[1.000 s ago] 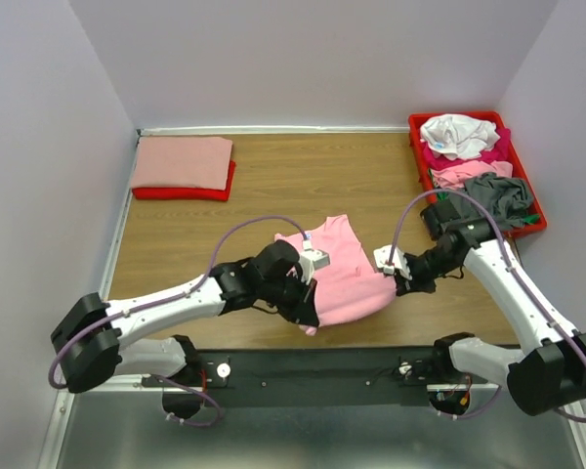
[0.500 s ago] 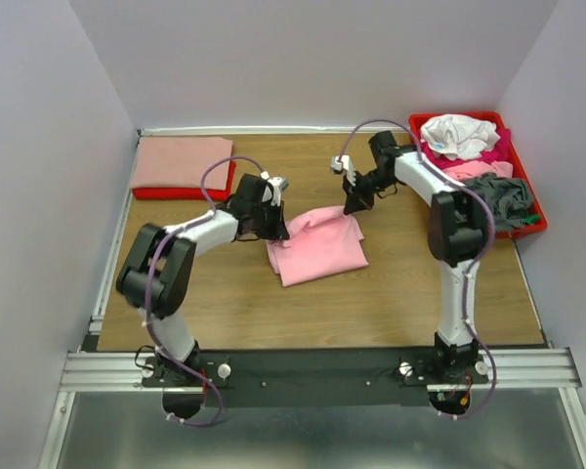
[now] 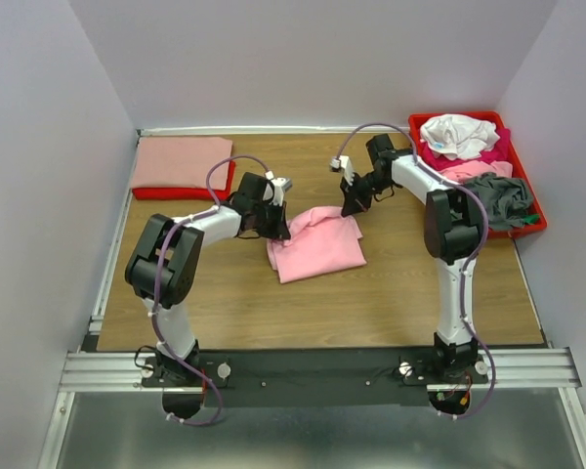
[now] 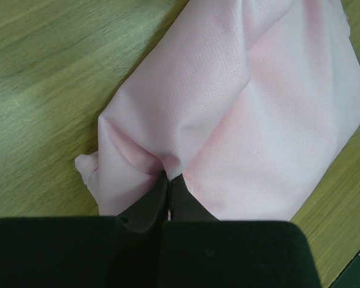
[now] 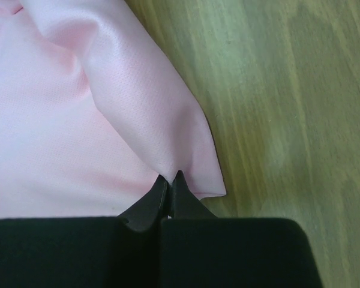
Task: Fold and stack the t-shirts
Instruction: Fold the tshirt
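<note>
Our left pincer (image 4: 168, 175) is closed tight on a small ridge of the light pink t-shirt (image 4: 258, 120), with a crumpled tail of cloth bunched just beside the tips. Our right pincer (image 5: 170, 177) is likewise clamped shut, and it holds only a sliver of the same shirt's edge near a corner. From above, both pincers stand at the far corners of this shirt, which lies part-folded on the wooden table (image 3: 400, 293), left of the red tray (image 3: 459, 115) and nearer to us than it. In the tray lie a white t-shirt (image 3: 459, 135), a grey t-shirt (image 3: 498, 195) and some pink cloth between them. Well to the left of the tray, a folded salmon t-shirt (image 3: 181, 161) rests on a red t-shirt (image 3: 181, 192). We judge both holds shallow, the right one especially. A quick pull could let the hem slip free there and drop that corner. If one arm leads the other, the fold will skew. The left bite may also catch only the top layer and drag it off the rest.
</note>
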